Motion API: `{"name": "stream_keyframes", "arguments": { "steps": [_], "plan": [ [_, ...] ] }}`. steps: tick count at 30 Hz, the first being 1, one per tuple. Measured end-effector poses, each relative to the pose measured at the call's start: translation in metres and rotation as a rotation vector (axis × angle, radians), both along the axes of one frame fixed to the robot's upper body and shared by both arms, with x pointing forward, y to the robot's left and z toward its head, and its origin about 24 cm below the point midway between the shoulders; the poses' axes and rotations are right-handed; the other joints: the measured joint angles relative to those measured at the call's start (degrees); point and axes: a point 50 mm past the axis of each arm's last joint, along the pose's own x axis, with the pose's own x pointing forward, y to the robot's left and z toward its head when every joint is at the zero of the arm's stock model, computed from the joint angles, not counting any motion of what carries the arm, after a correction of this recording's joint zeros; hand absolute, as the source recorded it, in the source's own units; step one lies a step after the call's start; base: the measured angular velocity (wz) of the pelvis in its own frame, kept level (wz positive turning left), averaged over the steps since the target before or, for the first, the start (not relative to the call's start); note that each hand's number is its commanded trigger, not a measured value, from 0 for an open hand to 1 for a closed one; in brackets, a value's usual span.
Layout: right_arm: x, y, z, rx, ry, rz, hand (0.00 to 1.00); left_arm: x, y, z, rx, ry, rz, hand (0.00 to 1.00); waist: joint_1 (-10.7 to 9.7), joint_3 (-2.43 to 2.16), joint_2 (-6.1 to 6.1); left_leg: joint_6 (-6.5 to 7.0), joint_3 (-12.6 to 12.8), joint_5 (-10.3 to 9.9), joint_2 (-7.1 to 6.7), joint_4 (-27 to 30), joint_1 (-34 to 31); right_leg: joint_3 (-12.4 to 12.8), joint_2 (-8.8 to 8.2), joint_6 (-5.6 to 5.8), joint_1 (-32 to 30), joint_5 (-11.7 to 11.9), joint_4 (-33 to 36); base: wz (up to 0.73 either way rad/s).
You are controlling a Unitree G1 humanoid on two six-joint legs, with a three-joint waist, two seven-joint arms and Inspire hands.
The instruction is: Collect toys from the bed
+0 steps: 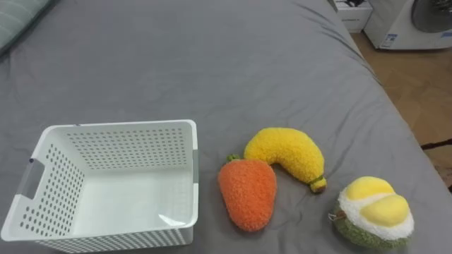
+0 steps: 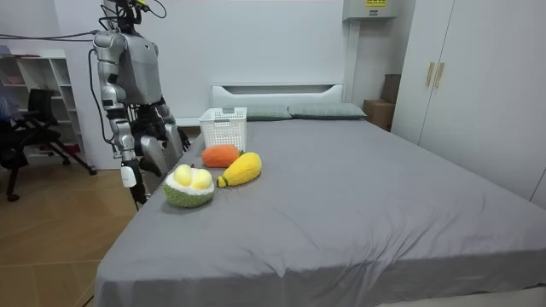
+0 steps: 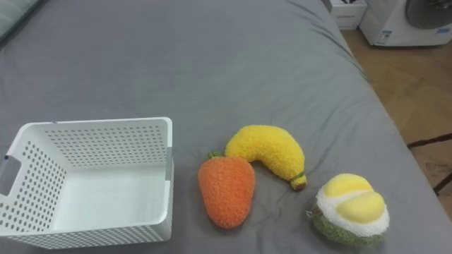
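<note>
I stand on the wooden floor [image 2: 51,222] at the long side of the bed [image 1: 212,63], facing across its grey sheet, with the headboard end on my left. The three plush toys lie on the sheet close to the bed's edge nearest me, all outside the basket. The white perforated basket [image 1: 42,176] sits upright towards the headboard end of that edge, its open top facing up and its handle cut-out on the side away from the toys. Just beside its right wall lies the orange carrot [image 1: 247,192], its green tuft pointing away from me and its blunt tip towards the near edge. The yellow banana [image 1: 286,152] curves behind and to the right of the carrot, touching it near the tuft, its dark stem end pointing towards the foot end of the bed. Further along the near edge towards the foot end, apart from the banana, the durian [image 1: 374,212] rests with its green rind down and its yellow and white flesh up. In the room view my right robot hand [image 2: 128,170] hangs low at my side next to the bed's edge, and my left robot hand [image 2: 177,136] hangs by the same edge nearer the basket; I cannot tell how far open either is, and I see nothing in them. A pillow [image 1: 18,17] lies at the headboard end.
</note>
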Motion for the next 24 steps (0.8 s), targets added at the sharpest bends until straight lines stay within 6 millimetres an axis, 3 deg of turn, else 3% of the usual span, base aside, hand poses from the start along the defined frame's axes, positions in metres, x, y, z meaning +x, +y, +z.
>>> {"name": "stream_keyframes", "arguments": {
  "steps": [15,17,22,24],
  "plan": [
    [-0.010,-0.001,0.000,0.026,0.014,-0.091,0.00,-0.002,0.000,0.000,-0.001,0.004,0.006,0.00,-0.5,-0.16,0.13,-0.01,-0.2,0.0,0.02,0.0,0.2,-0.2,0.06,-0.03,0.7,0.2,-0.7,0.00],
    [-0.017,-0.005,0.000,0.021,0.021,-0.194,0.00,-0.007,0.002,0.000,0.001,0.012,0.022,0.00,-1.5,-0.34,-0.25,-0.02,-0.3,0.0,0.01,-0.1,0.5,-0.4,0.03,-0.02,1.0,0.2,-0.7,0.05],
    [-0.040,-0.013,0.002,0.016,0.050,-0.475,0.00,-0.015,0.009,0.002,0.005,0.014,0.087,0.00,-3.5,-0.03,-1.05,-0.05,-0.4,0.0,0.03,-0.2,1.2,-0.2,0.07,-0.08,1.7,0.0,-0.6,0.00],
    [-0.053,-0.020,0.005,-0.017,0.053,-0.624,0.00,-0.017,0.014,0.003,0.011,0.012,0.108,0.00,-4.6,-0.12,-1.96,-0.05,-0.4,0.0,0.03,-0.1,1.1,-0.2,0.05,-0.13,1.5,-0.1,-0.5,0.00]
  ]
}}
